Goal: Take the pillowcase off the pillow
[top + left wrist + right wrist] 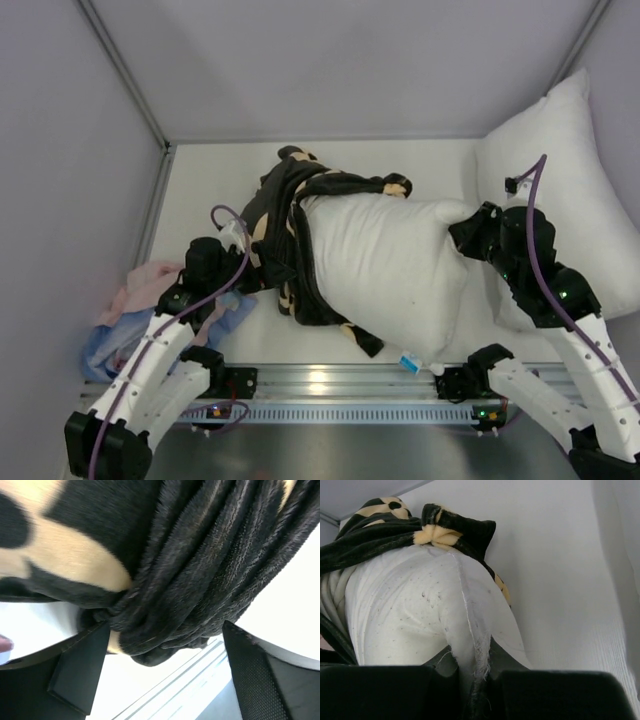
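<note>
- The pillowcase (pixel 285 225), black plush with tan flowers, sits bunched in thick folds around the left end of the pillow (pixel 385 265). The pillow lies across the middle of the white table (pixel 210 170), most of its white cover already bare.
- The left gripper (pixel 243 252) stands at the outer side of the bunched fabric with its jaws spread wide. In the wrist view a rope of gathered folds hangs between its two fingers (pixel 80 675), closest to the finger on the left of that view, and nothing is clamped.
- The right gripper (pixel 468 230) sits at the pillow's opposite, right end, pinched tight on a frayed seam edge of the white pillow. The pillowcase lies at the far end from it, well apart from its fingers.
- A small blue-and-white label tag (pixel 408 362) shows at the pillow's near edge.
- A second white pillow (pixel 565 160) leans in the right rear corner, just behind the right arm.
- A pink cloth (pixel 145 285) and a light-blue cloth (pixel 105 350) lie heaped at the table's left side, beside the left arm — apart from the pillowcase.
</note>
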`<state>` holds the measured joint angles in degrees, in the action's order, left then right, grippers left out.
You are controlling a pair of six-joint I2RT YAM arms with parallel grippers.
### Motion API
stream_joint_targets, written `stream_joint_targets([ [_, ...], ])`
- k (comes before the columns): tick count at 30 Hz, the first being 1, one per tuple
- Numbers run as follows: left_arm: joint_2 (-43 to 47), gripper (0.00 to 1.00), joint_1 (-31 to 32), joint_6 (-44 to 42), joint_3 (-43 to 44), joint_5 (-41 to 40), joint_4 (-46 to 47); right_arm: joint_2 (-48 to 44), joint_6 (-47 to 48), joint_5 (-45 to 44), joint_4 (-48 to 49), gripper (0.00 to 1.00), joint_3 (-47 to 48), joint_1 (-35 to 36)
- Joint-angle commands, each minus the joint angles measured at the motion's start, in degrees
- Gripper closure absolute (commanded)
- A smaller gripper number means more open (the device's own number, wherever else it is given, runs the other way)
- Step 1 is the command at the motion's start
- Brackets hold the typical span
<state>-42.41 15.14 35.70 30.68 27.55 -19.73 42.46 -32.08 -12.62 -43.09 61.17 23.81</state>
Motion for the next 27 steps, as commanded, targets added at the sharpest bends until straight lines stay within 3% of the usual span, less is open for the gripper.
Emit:
stream_joint_targets([
  [1,-2.7,0.01,3.1,2.5,-1.1,-1.9,4.2,-1.7,-1.1,4.1,8.6,1.00,1.5,-0.4],
  [5,-10.5,0.03,9.3,4.8,-1.1,-5.9,11.3,-1.6,-1.4,7.2,8.9,1.00,3.5,-0.4],
  [7,-16.3,0.17,11.9,4.6,0.5,-8.1,13.1,-1.3,-1.2,7.2,8.9,1.00,4.5,-0.3],
  [8,-18.2,0.48,12.2,4.4,1.0,-8.5,13.5,-1.2,-0.6,6.6,8.8,1.00,5.9,-0.3],
  [10,-21.0,0.98,12.3,4.5,2.5,-10.1,12.7,-0.7,0.1,5.2,8.1,1.00,7.6,-0.6],
  [12,-19.7,1.00,12.2,5.7,3.4,-16.1,10.5,0.2,1.3,1.1,7.0,1.00,11.0,-0.9],
  [16,-5.2,1.00,12.2,4.6,7.8,-25.6,3.8,2.6,3.5,-8.4,4.9,1.00,15.6,-1.5],
  [21,5.7,1.00,12.3,-3.1,25.3,-40.8,-14.7,4.6,4.8,-14.4,5.1,1.00,17.7,-3.2],
  [27,8.9,1.00,12.3,-9.1,40.2,-52.3,-28.2,8.1,4.7,-15.3,5.2,1.00,19.3,-8.5],
])
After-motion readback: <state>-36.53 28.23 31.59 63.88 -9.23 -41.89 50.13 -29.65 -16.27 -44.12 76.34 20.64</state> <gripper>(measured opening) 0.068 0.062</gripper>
